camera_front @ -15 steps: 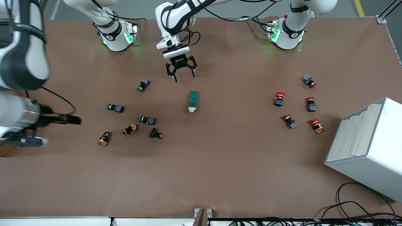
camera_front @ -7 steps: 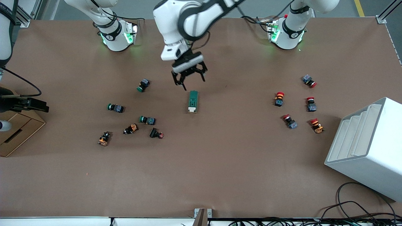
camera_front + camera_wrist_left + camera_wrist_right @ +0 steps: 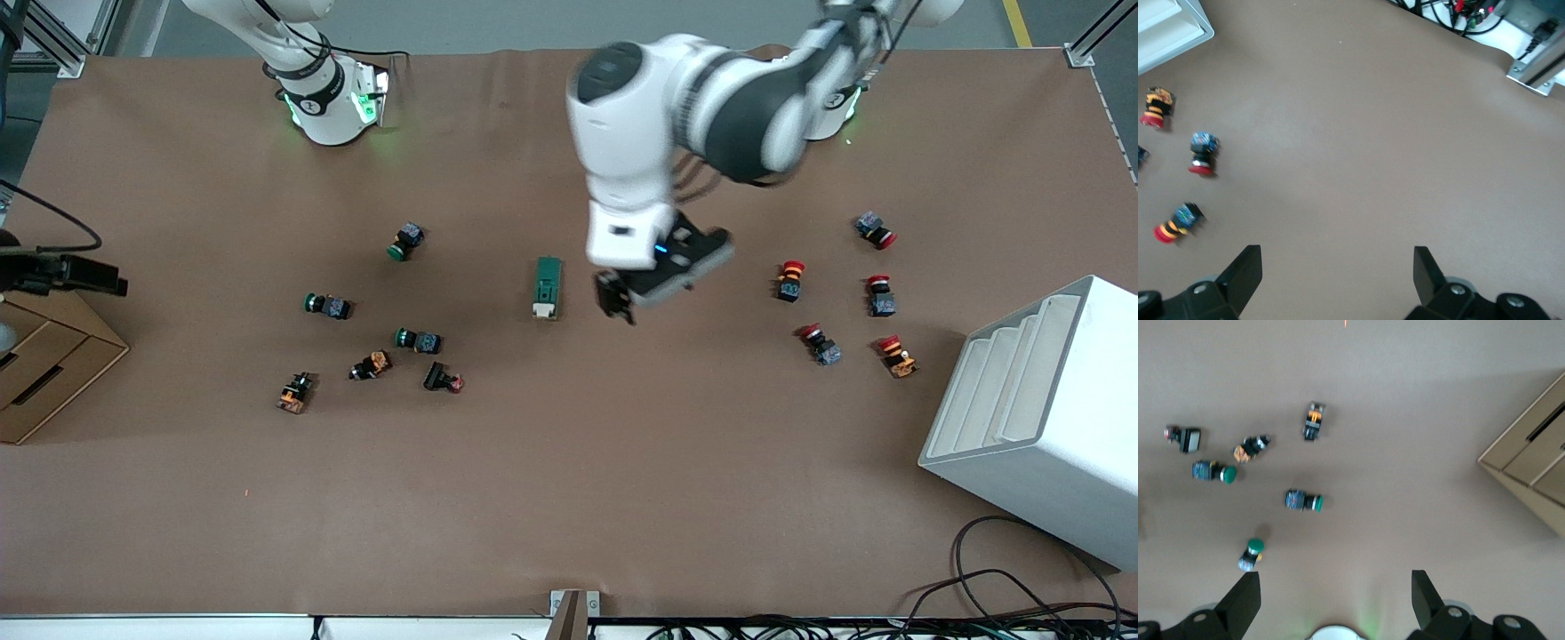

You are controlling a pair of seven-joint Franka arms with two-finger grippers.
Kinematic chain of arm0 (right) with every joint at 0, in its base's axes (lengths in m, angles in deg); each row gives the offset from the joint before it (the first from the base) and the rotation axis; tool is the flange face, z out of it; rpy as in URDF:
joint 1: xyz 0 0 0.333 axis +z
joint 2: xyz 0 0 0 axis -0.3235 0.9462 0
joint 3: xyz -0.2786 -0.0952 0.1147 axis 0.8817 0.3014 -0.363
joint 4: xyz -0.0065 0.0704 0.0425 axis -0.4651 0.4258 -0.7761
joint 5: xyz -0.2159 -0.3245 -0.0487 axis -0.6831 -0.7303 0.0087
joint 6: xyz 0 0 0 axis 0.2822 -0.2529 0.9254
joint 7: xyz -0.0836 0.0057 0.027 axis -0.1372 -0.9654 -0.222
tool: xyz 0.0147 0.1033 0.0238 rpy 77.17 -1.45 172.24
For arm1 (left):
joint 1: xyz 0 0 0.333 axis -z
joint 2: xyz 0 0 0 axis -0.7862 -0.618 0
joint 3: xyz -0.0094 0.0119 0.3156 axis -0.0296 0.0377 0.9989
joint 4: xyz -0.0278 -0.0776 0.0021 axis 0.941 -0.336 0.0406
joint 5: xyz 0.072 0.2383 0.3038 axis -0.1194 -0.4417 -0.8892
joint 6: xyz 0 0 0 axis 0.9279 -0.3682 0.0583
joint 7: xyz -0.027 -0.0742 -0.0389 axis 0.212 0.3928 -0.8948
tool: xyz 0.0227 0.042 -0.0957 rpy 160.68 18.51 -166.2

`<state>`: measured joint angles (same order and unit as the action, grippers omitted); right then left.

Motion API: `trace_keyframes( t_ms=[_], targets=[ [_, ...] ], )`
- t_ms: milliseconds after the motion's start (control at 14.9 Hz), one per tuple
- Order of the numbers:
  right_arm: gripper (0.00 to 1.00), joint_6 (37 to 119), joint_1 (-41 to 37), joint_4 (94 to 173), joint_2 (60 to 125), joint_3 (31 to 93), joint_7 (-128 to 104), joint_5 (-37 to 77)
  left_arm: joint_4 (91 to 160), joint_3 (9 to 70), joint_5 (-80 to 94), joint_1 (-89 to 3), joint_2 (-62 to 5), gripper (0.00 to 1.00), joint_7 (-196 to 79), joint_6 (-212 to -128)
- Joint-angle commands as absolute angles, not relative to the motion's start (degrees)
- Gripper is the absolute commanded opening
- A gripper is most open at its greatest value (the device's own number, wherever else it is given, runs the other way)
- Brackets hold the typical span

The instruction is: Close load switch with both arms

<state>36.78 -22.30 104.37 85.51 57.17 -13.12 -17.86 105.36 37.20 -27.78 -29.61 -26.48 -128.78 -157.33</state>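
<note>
The load switch point(image 3: 548, 287) lies flat near the middle of the brown table point(image 3: 569, 498), its long side running toward the front camera, with its cream-white lever tab at the end nearer that camera. Nothing touches it.

The left gripper point(image 3: 642, 293) hangs over bare table just beside the load switch, on the side toward the left arm's end. In the left wrist view its 2 fingers point(image 3: 1245, 270) stand wide apart with nothing between them, and only plain table shows in the gap.

The right gripper point(image 3: 1335, 597) is high over the right arm's end of the table, well apart from the load switch. Its fingers are also spread apart and empty. In the front view only a dark part of that arm shows at the edge, above a cardboard box point(image 3: 44, 369).

Toward the right arm's end from the load switch lie 3 green-capped push buttons point(image 3: 329, 306) and 3 more dark and orange button parts point(image 3: 295, 393), all scattered and apart from it. Toward the left arm's end from the load switch lie 5 red-capped push buttons point(image 3: 790, 279), also well apart from it. A white stepped bin point(image 3: 1040, 418) stands past those red buttons, at the left arm's end of the table.
</note>
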Motion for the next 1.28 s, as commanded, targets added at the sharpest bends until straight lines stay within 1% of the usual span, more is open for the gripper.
trace_keyframes(
  t_ms=[0,134,336,470,672,806,1008,1142,1209],
  targets=[
    [1.0,34.98,-23.53,106.59,81.56,56.31,-13.0,-15.43,105.92,36.93,-24.91,-34.14,-23.84,1.0,-122.75,-156.54],
    [1.0,36.11,-23.53,110.53,78.57,56.4,-12.83,-15.33,105.75,36.58,-23.78,-37.66,-22.88,1.0,-117.41,-155.93],
    [1.0,37.17,-23.27,111.0,77.42,56.32,-12.65,-15.86,105.83,37.11,-19.29,-42.76,-19.89,1.0,-108.35,-155.66],
    [1.0,36.21,-23.09,111.34,76.28,56.49,-12.74,-15.86,106.1,38.06,-15.79,-45.41,-17.44,1.0,-100.54,-154.44],
    [1.0,35.95,-23.0,111.43,76.01,56.49,-12.91,-15.77,106.19,45.35,-9.55,-45.24,-13.39,1.0,-86.66,-151.63],
    [1.0,36.2,-22.66,113.35,73.83,56.67,-13.27,-15.77,106.19,49.13,-6.99,-45.41,-11.02,1.0,-78.3,-148.47],
    [1.0,39.1,-20.9,118.72,69.78,57.8,-13.44,-15.86,106.1,53.35,-6.19,-45.94,-8.2,1.0,-67.57,-143.81],
    [1.0,39.28,-20.11,119.61,68.8,58.51,-14.67,-15.86,106.19,55.38,-5.4,-46.46,-6.36,1.0,-64.3,-140.13],
    [1.0,39.02,-20.1,119.7,68.28,58.51,-15.02,-15.86,106.19,55.47,-4.18,-47.34,-5.91,1.0,-62.81,-138.71]
  ],
)
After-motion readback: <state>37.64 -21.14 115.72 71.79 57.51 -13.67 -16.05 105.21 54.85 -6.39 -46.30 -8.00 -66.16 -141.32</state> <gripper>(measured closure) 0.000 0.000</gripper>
